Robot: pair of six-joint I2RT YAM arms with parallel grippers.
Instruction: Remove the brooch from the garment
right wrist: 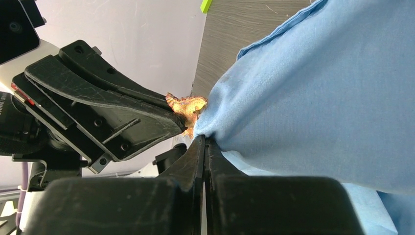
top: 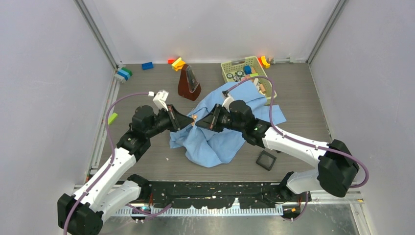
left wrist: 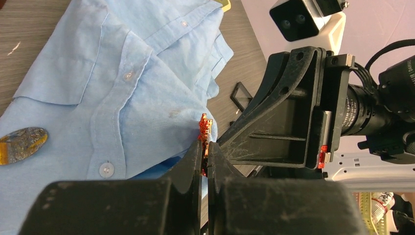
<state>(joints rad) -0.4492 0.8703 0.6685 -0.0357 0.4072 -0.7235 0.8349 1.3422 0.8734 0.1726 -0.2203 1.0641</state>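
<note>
The left pincer clamps shut on the small, probably rigid brooch while the right pincer nips shut on the limp light-blue shirt just beside the brooch.

Light-blue shirt: woven cloth, matt, soft, creased. Its buttons: small, pearly, slight shine. Orange-gold brooch: glittery, metal-like openwork; exact material hard to tell. My left claw: black hard plastic, matt, scuffed with fine scratches. My right claw: same black matt plastic, faintly grainy. Grey table: wood-grain top, matt. Oval badge on shirt: sparkly silver face, gold rim. Brown metronome: glossy. Pale-green basket: plastic.
</note>
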